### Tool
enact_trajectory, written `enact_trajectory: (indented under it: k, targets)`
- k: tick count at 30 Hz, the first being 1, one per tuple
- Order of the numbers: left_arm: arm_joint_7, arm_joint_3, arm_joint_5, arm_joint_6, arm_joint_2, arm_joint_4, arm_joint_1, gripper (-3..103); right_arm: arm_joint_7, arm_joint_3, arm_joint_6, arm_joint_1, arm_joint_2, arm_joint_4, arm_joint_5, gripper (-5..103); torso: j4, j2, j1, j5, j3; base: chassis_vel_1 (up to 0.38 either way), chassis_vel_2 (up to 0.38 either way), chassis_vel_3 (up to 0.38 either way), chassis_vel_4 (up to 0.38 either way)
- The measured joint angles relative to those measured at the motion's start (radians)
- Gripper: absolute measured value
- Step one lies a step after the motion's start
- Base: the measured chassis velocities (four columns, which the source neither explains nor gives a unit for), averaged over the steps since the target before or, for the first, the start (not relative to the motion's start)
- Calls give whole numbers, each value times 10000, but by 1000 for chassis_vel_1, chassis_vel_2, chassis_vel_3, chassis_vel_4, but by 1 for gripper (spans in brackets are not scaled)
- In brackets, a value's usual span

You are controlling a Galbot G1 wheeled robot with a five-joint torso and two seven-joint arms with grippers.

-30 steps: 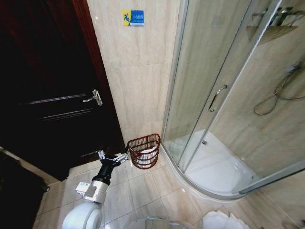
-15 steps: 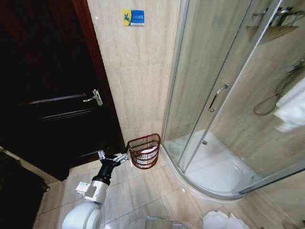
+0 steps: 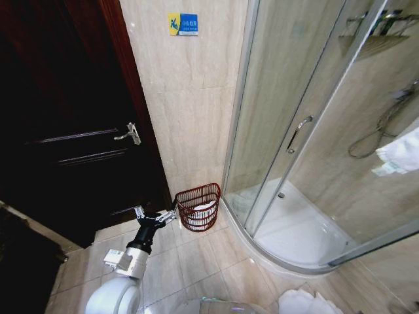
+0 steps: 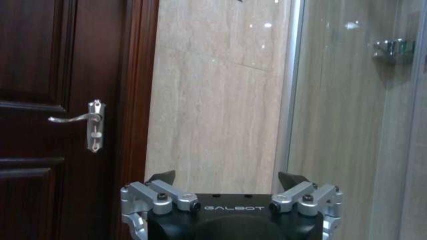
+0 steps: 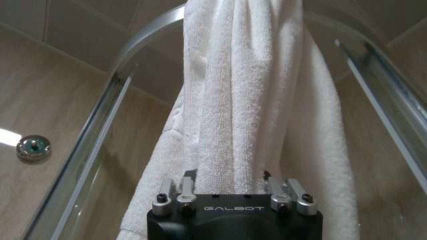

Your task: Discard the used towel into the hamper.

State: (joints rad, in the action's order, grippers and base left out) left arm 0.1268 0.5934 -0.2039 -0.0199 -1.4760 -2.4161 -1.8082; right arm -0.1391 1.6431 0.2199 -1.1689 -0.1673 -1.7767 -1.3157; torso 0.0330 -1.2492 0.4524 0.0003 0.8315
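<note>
The hamper (image 3: pixel 197 207), a dark red wire basket with something white inside, stands on the floor against the tiled wall beside the shower's corner. My left gripper (image 3: pixel 156 216) hovers just left of its rim, open and empty; the left wrist view shows its fingertips (image 4: pixel 227 179) spread toward the wall. The white towel (image 5: pixel 240 100) hangs bunched in folds, and my right gripper (image 5: pixel 227 175) is closing on it. In the head view a piece of that towel (image 3: pixel 399 154) shows at the right edge, in front of the shower glass and far right of the hamper.
A dark wooden door (image 3: pixel 65 131) with a lever handle (image 3: pixel 129 134) stands left of the hamper. The curved glass shower enclosure (image 3: pixel 294 131) with its raised white tray (image 3: pixel 294 229) lies to the right. A white bundle (image 3: pixel 304 302) sits on the floor tiles at the bottom edge.
The towel came into the head view at the right edge and has since dropped a little and drawn back toward that edge. The left arm and the hamper have not moved.
</note>
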Motion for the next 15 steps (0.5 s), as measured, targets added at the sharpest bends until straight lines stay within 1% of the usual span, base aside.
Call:
enact_trajectory:
  k: [2, 3, 6, 7, 8, 9, 10, 11, 12, 15]
  targets:
    - [0, 0, 0, 0, 0, 0, 0, 100, 39, 19, -64, 0, -10, 10, 97, 42, 0, 0, 0, 0, 0, 0, 0, 0, 0]
    - [0, 0, 0, 0, 0, 0, 0, 100, 39, 19, -64, 0, -10, 10, 97, 42, 0, 0, 0, 0, 0, 0, 0, 0, 0]
    - [0, 0, 0, 0, 0, 0, 0, 100, 74, 36, -96, 3, -25, -13, 254, 26, 0, 0, 0, -5, 0, 0, 0, 0, 0]
    - [0, 0, 0, 0, 0, 0, 0, 100, 74, 36, -96, 3, -25, -13, 254, 26, 0, 0, 0, -5, 0, 0, 0, 0, 0]
    - [0, 0, 0, 0, 0, 0, 0, 100, 74, 37, -142, -12, -73, -87, 437, 21, 0, 0, 0, -5, 0, 0, 0, 0, 0]
    - [0, 0, 0, 0, 0, 0, 0, 100, 79, 35, -197, -41, -113, -142, 650, 21, 0, 0, 0, -5, 0, 0, 0, 0, 0]
    - [0, 0, 0, 0, 0, 0, 0, 100, 107, 21, -267, -66, -154, -196, 904, 16, 0, -1, 0, -4, 0, 0, 0, 0, 0]
    - [0, 0, 0, 0, 0, 0, 0, 100, 107, 21, -267, -66, -154, -196, 904, 16, 0, -1, 0, -4, 0, 0, 0, 0, 0]
    - [0, 0, 0, 0, 0, 0, 0, 100, 154, 4, -330, -74, -198, -248, 1129, 10, 0, -1, 0, -5, 0, 0, 0, 0, 0]
    - [0, 0, 0, 0, 0, 0, 0, 100, 254, -1, -421, -96, -308, -347, 1344, 10, 0, -1, 0, -7, 0, 0, 0, 0, 0]
